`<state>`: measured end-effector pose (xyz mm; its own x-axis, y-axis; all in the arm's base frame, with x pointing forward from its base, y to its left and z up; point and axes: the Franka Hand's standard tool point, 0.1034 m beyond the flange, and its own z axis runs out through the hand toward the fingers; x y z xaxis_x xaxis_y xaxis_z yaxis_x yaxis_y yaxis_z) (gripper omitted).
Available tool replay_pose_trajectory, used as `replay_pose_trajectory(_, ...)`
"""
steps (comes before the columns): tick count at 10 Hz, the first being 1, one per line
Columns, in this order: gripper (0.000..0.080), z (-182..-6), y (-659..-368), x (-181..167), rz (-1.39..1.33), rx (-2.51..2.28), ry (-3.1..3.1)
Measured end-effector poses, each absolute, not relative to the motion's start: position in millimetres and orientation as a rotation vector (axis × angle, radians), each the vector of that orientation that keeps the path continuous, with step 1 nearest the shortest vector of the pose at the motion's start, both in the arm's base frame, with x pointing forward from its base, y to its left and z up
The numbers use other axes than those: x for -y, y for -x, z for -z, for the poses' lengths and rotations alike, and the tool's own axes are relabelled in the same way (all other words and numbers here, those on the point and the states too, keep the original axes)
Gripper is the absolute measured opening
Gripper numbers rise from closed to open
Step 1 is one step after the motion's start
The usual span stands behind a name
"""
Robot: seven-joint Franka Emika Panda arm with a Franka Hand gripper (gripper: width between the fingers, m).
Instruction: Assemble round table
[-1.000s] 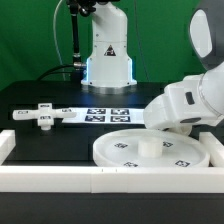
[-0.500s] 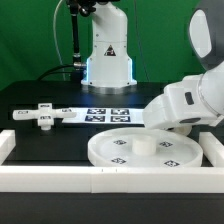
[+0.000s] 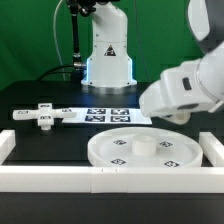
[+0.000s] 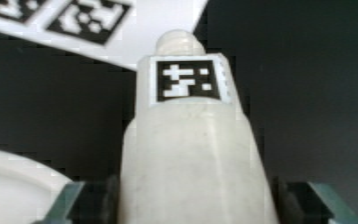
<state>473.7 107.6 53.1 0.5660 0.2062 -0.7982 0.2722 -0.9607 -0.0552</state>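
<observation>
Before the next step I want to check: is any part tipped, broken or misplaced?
Nothing stands out. The disc lies flat, the cross-shaped base lies beside the marker board, and the hand grips the leg.

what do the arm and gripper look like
The arm is glossy white, built of rounded shells with dark joints. Its base carries a black triangle mark and a glowing blue light ring. A black cable runs beside it. The wrist housing is bulky, smooth and white. In the wrist view the fingers look dark grey.
</observation>
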Motion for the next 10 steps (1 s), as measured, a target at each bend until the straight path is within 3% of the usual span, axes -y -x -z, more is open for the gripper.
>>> replay_pose_trajectory(1,0.0409,-70.3,-476.6,-100.1,1.395,-0.424,-2.724)
replay_pose_trajectory(3,0.0409,-84.7,-483.3,-88.4,1.387,-0.425,-2.761)
replay_pose_trajectory(6,0.0409,-76.1,-486.1,-89.5,1.353,-0.436,-2.776)
replay_pose_trajectory(7,0.0409,-62.3,-491.3,-78.9,1.286,-0.438,-2.807)
replay_pose_trajectory(8,0.0409,-62.5,-495.0,-72.8,1.241,-0.383,-2.851)
replay_pose_trajectory(10,0.0409,-80.5,-501.2,-64.3,1.131,-0.302,-2.936)
